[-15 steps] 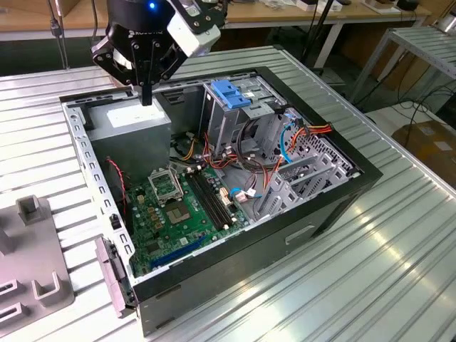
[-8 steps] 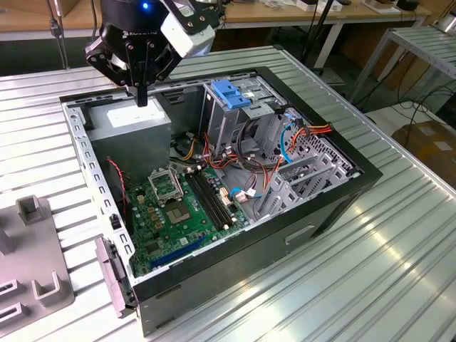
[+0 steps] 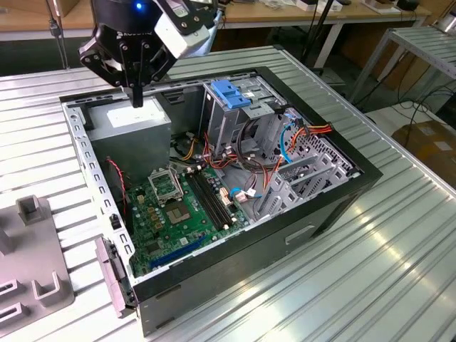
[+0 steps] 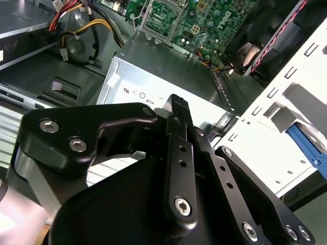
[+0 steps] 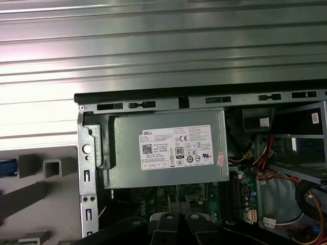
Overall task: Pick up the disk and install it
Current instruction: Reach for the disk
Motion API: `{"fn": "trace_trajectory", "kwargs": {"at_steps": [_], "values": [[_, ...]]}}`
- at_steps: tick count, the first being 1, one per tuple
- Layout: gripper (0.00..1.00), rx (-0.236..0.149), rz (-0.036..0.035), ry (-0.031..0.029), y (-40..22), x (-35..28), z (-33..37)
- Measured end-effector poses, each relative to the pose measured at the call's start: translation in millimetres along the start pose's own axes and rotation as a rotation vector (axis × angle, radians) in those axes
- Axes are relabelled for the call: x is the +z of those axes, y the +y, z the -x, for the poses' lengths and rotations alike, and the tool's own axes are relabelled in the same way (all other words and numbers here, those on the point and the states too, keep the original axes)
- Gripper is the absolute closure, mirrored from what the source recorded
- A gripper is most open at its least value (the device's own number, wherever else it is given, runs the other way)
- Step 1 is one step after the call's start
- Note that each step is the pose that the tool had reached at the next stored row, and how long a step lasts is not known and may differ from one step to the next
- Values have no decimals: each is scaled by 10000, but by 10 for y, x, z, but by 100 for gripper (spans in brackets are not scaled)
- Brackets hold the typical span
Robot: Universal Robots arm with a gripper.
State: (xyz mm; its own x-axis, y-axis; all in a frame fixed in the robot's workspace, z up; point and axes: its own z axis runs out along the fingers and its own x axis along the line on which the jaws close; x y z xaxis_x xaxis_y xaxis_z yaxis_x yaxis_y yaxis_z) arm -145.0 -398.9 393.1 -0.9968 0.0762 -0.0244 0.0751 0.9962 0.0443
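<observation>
Desktop computer case [image 3: 335,206], side panel off, lies flat on a slatted metal table [image 3: 385,278]. In the exterior view the robot arm's black gripper [image 3: 138,100] hangs over the case's 10 o'clock corner. Its pincer is drawn narrow, tips together, with nothing between them. The tips point down just above the grey power supply [image 3: 132,125], whose white sticker faces up.

From the power supply, the green motherboard [image 3: 178,214] lies toward 5 o'clock. The metal drive cage [image 3: 228,117] with its blue handle [image 3: 231,94] stands toward 3 o'clock, amid red, orange and blue cables.

Outside the case, at 8 o'clock in the exterior view, a grey fixture [image 3: 35,271] with raised blocks rests on the table. In the first wrist view a blue strip [image 5: 7,167] sits at that fixture, beside one block. Whether it belongs to the disk cannot be told.
</observation>
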Motion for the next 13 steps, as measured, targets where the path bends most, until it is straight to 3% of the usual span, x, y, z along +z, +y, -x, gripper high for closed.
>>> {"fn": "trace_trajectory", "kwargs": {"at_steps": [13], "values": [[90,0,1,-1,-11,-1,-150]]}}
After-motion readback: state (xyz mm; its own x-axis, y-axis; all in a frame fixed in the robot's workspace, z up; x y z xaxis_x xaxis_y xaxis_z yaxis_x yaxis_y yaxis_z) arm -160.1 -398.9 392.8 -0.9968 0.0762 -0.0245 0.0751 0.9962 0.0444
